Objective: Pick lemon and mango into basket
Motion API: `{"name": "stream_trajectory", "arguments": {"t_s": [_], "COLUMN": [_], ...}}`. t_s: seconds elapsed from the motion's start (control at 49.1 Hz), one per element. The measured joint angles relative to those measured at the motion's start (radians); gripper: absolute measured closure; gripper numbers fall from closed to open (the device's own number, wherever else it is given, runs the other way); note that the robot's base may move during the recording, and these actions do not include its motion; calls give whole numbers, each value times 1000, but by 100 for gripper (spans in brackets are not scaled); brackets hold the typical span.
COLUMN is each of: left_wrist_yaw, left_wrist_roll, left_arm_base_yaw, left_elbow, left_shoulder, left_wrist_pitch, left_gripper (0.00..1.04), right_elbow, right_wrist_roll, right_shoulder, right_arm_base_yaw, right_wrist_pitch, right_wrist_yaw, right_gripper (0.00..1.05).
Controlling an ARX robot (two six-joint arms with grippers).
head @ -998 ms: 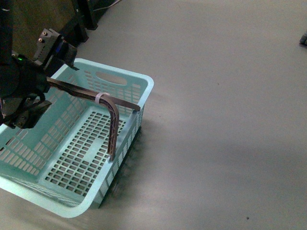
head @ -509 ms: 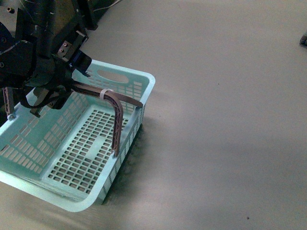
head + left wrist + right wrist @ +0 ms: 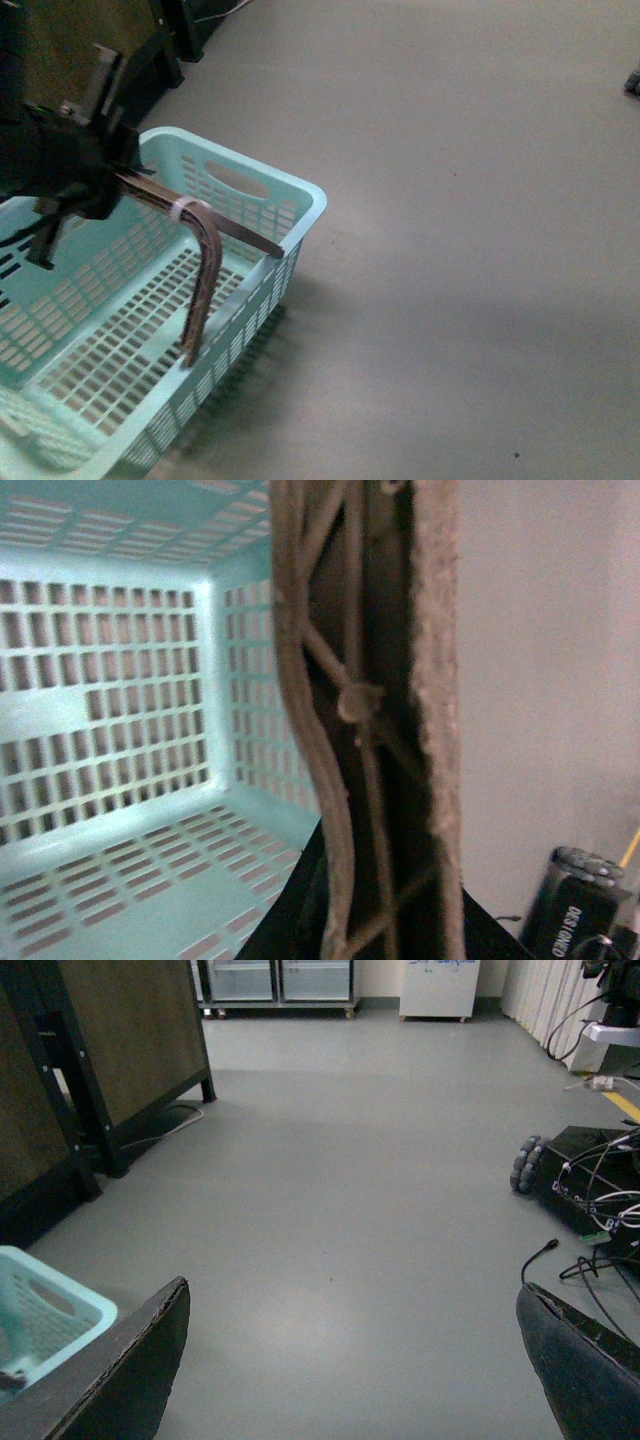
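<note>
The left gripper (image 3: 100, 182) clamps its jaws on the brown handle (image 3: 204, 262) of the aqua basket (image 3: 272, 212), on the grey floor (image 3: 450, 220) at the robot's left; the right gripper (image 3: 352, 1295) holds its jaws wide

white letters on a black device (image 3: 578, 917) read "designed"; blue writing on the white board (image 3: 440, 985) is illegible.

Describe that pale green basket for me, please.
The basket is a rectangular pale aqua plastic crate with slotted walls and floor, rounded corners and an oval hand cut-out. Nothing lies in it. Its brown handle, bearing a white tie, stands raised, its top bar at the left end effector, which appears to grip it. Grey floor lies around it.
</note>
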Motion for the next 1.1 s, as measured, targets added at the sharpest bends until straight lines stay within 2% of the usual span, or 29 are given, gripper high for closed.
{"name": "stream_trajectory", "arguments": {"t_s": [0.102,0.224,0.509,0.754,1.1], "left_wrist_yaw": [20,26,74,72,75], "left_wrist_roll": [-18,-62,-169,-200,-208], "left_arm_base_yaw": [24,58,73,88,90], "left_elbow": [-83,-168,-176,-129,-112], "left_shoulder": [-161,-436,-896,-1093,-1125], "left_wrist_pitch": [-18,-114,-352,-519,-523], "left_gripper": [99,99,99,99,100], "right_elbow": [0,0,0,0,0], "right_wrist_roll": [0,0,0,0,0], "right_shoulder": [0,0,0,0,0], "right_arm_base_yaw": [0,0,0,0,0], "right_wrist_pitch": [0,0,0,0,0], "right_wrist_yaw": [0,0,0,0,0], "right_gripper": [9,9,9,9,9]}}
